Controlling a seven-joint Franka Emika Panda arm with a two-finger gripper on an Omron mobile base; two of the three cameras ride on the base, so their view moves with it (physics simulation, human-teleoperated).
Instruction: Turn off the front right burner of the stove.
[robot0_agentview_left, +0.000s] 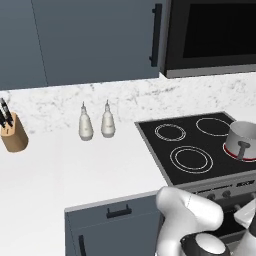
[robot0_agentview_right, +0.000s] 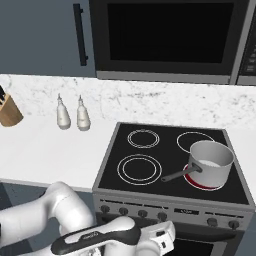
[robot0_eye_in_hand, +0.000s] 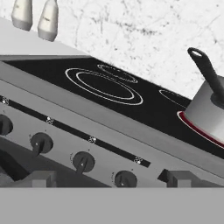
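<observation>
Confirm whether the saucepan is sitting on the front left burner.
No: the saucepan sits on the red-rimmed front right burner; the front left ring is bare.

Flat, even rendered light, sharp throughout, no glare; the hand view sits tilted.

Glossy black glass stove (robot0_agentview_right: 170, 155), steel saucepan (robot0_agentview_right: 210, 162)

saucepan (robot0_agentview_right: 211, 163) on front right burner (robot0_agentview_right: 202, 182) | bottles (robot0_agentview_right: 71, 113) left of stove (robot0_agentview_right: 150, 182)
</observation>
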